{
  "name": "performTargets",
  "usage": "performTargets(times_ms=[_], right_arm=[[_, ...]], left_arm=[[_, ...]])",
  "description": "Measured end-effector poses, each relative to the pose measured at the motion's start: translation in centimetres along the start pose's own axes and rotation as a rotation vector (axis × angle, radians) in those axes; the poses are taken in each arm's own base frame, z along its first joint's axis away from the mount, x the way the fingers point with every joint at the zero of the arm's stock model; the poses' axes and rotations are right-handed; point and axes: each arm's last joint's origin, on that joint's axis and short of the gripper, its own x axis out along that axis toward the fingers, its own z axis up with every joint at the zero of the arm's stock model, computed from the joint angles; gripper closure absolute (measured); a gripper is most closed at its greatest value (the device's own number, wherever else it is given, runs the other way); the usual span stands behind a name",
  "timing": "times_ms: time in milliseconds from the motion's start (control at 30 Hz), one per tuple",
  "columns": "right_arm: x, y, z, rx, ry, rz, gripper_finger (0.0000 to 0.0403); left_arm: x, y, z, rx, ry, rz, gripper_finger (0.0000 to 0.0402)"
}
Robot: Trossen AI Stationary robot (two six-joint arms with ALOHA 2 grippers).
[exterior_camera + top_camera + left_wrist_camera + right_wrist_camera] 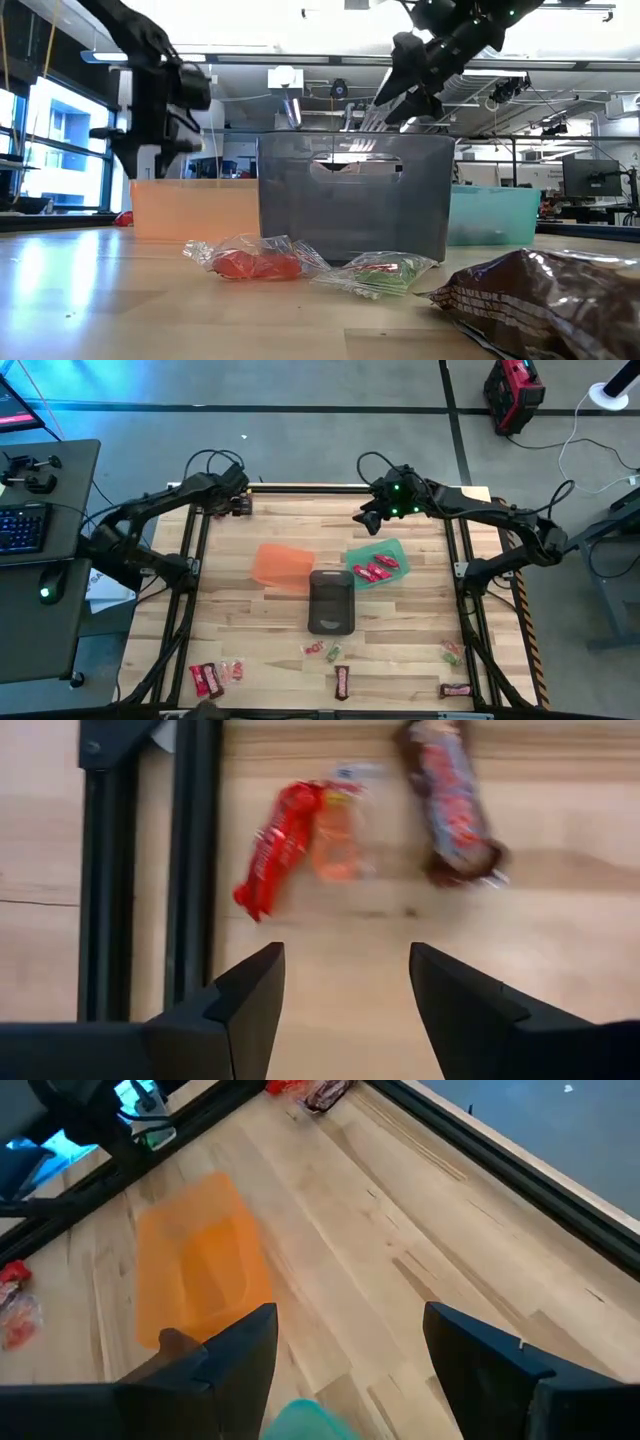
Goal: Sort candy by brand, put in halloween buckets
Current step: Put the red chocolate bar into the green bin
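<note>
My left gripper (238, 502) (345, 985) hovers open over the table's far left corner. Below it lie a red wrapped candy (268, 860), an orange-pink piece (336, 838) and a dark brown bar (455, 805). My right gripper (373, 520) (350, 1345) hangs open in the air over the far end of the green bucket (377, 563), which holds red candies (375, 569). The orange bucket (282, 565) and the dark grey bucket (331, 600) stand at mid-table. More candy lies along the near edge: red wrappers (207, 680), a brown bar (342, 680) and small pieces (325, 651).
Black frame rails (190, 590) run along the table's left and right sides and its far edge. In the low view, a red piece (255, 263), a green piece (385, 272) and a brown wrapper (550, 290) lie before the dark bucket (355, 195). Bare wood lies between the buckets and the far edge.
</note>
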Motion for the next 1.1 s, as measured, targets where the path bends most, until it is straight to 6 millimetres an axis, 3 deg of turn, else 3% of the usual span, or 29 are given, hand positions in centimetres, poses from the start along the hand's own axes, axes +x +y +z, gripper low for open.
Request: performTargets(times_ms=[133,567,933,1100], right_arm=[[-0.2,-0.7,0.2,0.015,-0.002,0.006,0.0158],[-0.3,-1.1,0.5,0.04,-0.034,0.001,0.0158],[-0.3,-1.1,0.5,0.041,-0.031,0.0,0.0158],[-0.3,-1.1,0.5,0.04,-0.031,0.0,0.0158]], left_arm=[[2.1,-0.4,0.6,-0.035,-0.019,0.117,0.0195],[5.6,-2.2,0.4,-0.067,-0.151,0.366,0.0195],[6.6,-2.3,1.5,-0.282,-0.164,0.252,0.0195],[7.1,-2.2,1.1,-0.363,-0.116,0.194,0.0195]])
